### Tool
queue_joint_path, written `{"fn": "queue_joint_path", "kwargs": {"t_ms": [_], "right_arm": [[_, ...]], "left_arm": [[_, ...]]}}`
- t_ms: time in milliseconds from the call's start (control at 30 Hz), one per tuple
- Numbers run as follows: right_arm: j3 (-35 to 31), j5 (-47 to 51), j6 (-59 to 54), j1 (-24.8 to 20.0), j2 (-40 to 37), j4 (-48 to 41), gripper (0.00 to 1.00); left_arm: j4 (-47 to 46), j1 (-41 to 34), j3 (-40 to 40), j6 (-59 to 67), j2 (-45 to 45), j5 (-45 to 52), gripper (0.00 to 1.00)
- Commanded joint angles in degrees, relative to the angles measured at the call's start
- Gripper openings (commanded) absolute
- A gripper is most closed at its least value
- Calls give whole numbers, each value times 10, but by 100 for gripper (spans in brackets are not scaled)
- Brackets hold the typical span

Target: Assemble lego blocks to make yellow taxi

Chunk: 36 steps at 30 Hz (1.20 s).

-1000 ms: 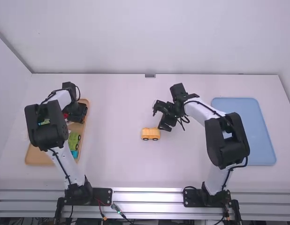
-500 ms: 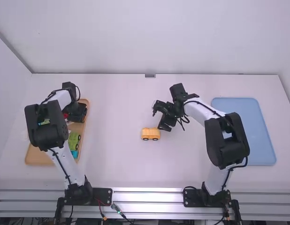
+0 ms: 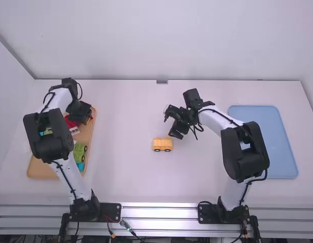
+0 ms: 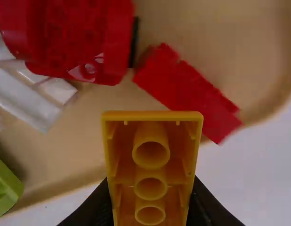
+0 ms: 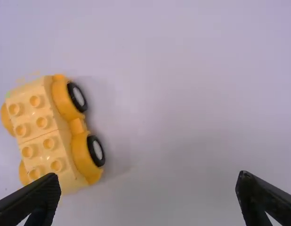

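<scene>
Currently, a yellow block [image 4: 152, 155] is pinched between the fingers of the left gripper [image 3: 86, 118], over the far part of the tan tray [image 3: 41, 170]; its hollow underside, lined with three round tubes, is turned to the wrist camera. Around it in the tray, a red wheeled piece [image 4: 75, 42], a red block [image 4: 188, 92], white pieces [image 4: 28, 96] and a green block [image 4: 3, 186] can be seen. The yellow wheeled base [image 3: 162, 145] is set upright on the white table [image 3: 126, 172], its studs facing up. Just beside it, the right gripper [image 3: 169, 127] is held with its fingers spread wide, nothing gripped between them. Farther right, a blue tray [image 3: 273, 147] is laid flat.
</scene>
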Motion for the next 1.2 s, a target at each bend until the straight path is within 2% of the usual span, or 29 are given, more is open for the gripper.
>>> {"fn": "queue_joint_path", "kwargs": {"t_ms": [0,67,133,200,367,600,833,967,1033,1067,1133,1167], "right_arm": [[13,-14,74,3,-24,23,99],[13,-33,104,3,-24,50,99],[13,-75,139,3,-24,93,99],[13,-97,159,3,-24,121,99],[13,-163,237,3,-24,205,99],[13,-246,246,3,-23,254,99],[13,-265,246,3,-23,259,99],[12,-272,293,3,-19,296,99],[12,-318,306,3,-15,325,99],[12,-322,306,3,-14,327,99],[12,-402,306,3,-9,357,99],[12,-412,307,2,-8,360,99]], "left_arm": [[-20,-2,49,88,2,37,18],[-23,-2,71,137,1,78,12],[-25,-1,98,212,-2,150,2],[-26,-2,108,236,-7,174,2],[-25,-11,106,241,-29,151,2],[22,-31,69,313,-47,202,2],[102,-69,-27,304,-110,162,2],[184,-104,-135,347,-208,177,2],[235,-133,-197,422,-259,238,2],[239,-135,-202,427,-263,245,2],[293,-164,-269,520,-313,348,2],[299,-167,-276,530,-318,360,2]]}}
